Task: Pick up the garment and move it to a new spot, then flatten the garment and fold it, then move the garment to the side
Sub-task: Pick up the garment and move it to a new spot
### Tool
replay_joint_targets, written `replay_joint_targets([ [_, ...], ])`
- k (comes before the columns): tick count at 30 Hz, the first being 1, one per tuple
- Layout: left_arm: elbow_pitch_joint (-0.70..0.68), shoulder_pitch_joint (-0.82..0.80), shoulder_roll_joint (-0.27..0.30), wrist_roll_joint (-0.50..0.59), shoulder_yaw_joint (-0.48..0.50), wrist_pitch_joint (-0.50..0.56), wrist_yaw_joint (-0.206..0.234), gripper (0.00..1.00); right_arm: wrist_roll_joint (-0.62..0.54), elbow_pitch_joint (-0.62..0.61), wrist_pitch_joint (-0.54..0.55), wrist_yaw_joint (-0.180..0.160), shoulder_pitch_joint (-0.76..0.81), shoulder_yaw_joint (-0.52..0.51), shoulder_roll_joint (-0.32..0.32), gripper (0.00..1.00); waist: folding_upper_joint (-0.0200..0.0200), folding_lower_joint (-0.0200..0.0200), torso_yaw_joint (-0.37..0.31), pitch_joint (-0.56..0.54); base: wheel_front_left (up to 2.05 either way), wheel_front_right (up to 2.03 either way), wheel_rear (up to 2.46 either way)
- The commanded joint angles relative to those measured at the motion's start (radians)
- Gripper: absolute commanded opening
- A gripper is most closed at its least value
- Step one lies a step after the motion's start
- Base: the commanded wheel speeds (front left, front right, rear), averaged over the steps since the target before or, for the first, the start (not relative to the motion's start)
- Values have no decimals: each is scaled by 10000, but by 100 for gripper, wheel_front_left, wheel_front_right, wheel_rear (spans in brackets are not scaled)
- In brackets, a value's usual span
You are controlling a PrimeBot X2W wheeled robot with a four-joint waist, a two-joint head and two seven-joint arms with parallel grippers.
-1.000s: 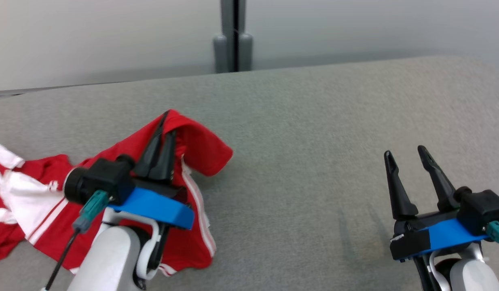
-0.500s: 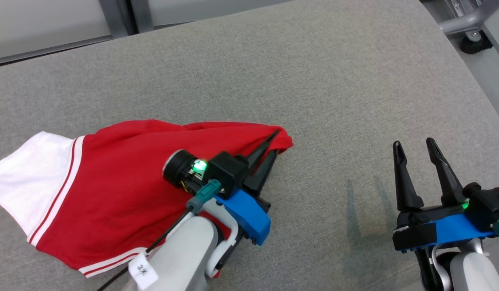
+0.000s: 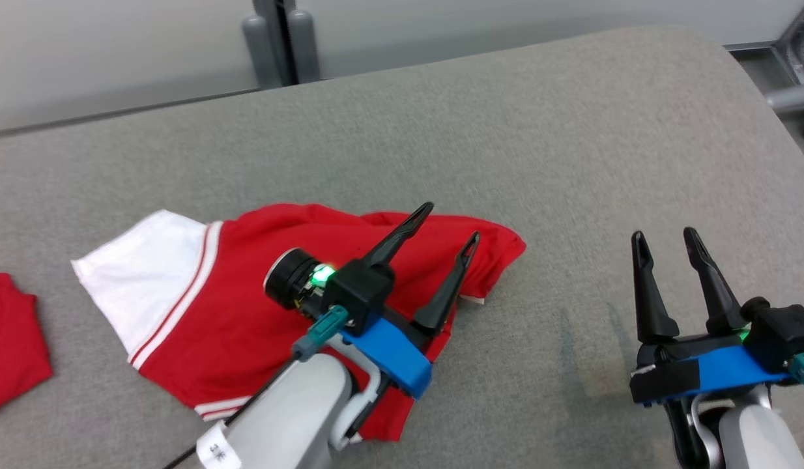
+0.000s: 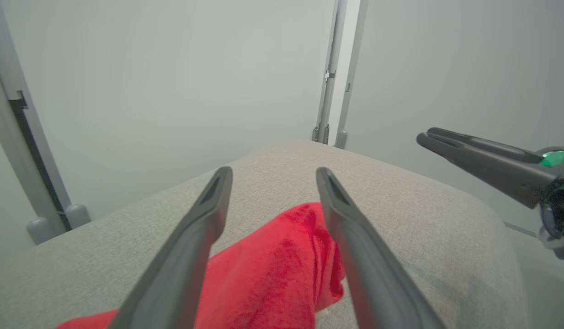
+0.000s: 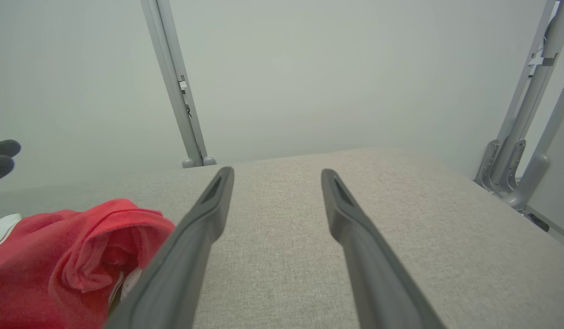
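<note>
- Head view: the garment (image 3: 245, 306), red with a white band (image 3: 141, 273) at one end, lies on the grey cushion (image 3: 571, 130), left of the middle and partly spread. Its right-hand end is bunched and rumpled.
- The left gripper (image 3: 451, 223) hangs over that bunched end with its fingers apart and nothing between them. My reading is that the garment already lies in its new spot, and the arm is over it because it has just let go of this end after dragging the garment there.
- The right gripper (image 3: 662, 234) hovers over bare cushion, well apart from the garment. Its fingers are apart and empty, probably waiting to take the other side when flattening starts.
- A separate red cloth (image 3: 11, 339) lies at the far left edge, clear of the garment.
- Left wrist view: the left gripper (image 4: 274, 172) shows a wide gap between its fingers, and the garment's (image 4: 282, 265) folded red end lies below and between them, not pinched. The right gripper (image 4: 423, 137) comes in from the right, seen side-on.
- Right wrist view: the right gripper (image 5: 277, 172) shows spread fingers over plain cushion. The garment (image 5: 81, 256) sits low on the left, its end rolled into loose folds, so the cloth looks soft and likely to crease unless it is pulled from two corners.
</note>
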Motion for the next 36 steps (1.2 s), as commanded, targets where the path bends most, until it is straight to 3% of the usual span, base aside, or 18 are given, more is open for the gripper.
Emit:
replay_joint_targets([
  [1, -37, 124, 134, -51, 105, -69, 96, 100, -61, 36, 6, 1, -6, -26, 3, 100, -1, 2, 112, -141, 0, 0, 0],
  [4, -386, 608, 452, -271, 677, -360, 612, 100, -139, -5, 127, 1, 188, -67, 2, 100, -1, 2, 635, -597, 0, 0, 0],
  [17, -911, 2356, 1754, -1228, 3231, -766, 2077, 100, -469, -379, 674, 1, 697, -135, 0, 100, -1, 2, 2145, -1350, 0, 0, 0],
  [24, -1159, 3266, 2351, -1527, 4051, -829, 2068, 100, -516, -501, 927, 1, 918, -76, -23, 100, -1, 2, 2459, -1608, 0, 0, 0],
  [36, -1543, 4293, 2649, -1235, 3745, -639, 2249, 100, -554, -699, 1294, 1, 1711, -195, -47, 100, -1, 2, 2212, -2268, 0, 0, 0],
])
